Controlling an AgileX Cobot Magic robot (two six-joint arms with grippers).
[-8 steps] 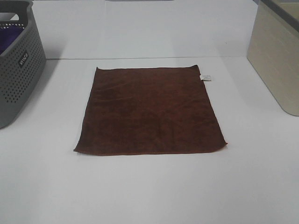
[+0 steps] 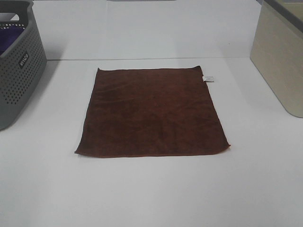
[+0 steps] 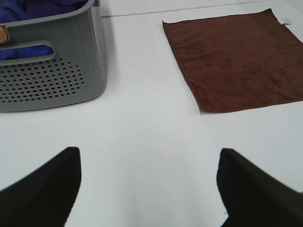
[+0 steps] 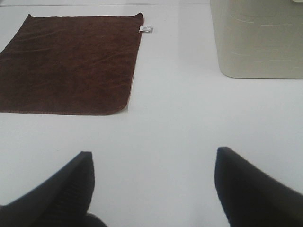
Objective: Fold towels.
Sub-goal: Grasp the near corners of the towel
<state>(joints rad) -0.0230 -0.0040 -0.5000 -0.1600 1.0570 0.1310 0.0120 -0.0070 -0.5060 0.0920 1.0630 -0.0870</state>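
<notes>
Just unreadable white tag at towel corner

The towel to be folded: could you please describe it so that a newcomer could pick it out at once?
On the white table, look between the grey perforated basket at the left and the beige bin at the right. The towel lies flat there, the only dark reddish-brown square, with a small white tag at one far corner.

high cam: we look down on the flat white table, mid-range | left wrist: low, facing past grey perforated plastic basket | right wrist: low, facing past beige smooth-walled bin | all share: dark reddish-brown square fuzzy towel
</notes>
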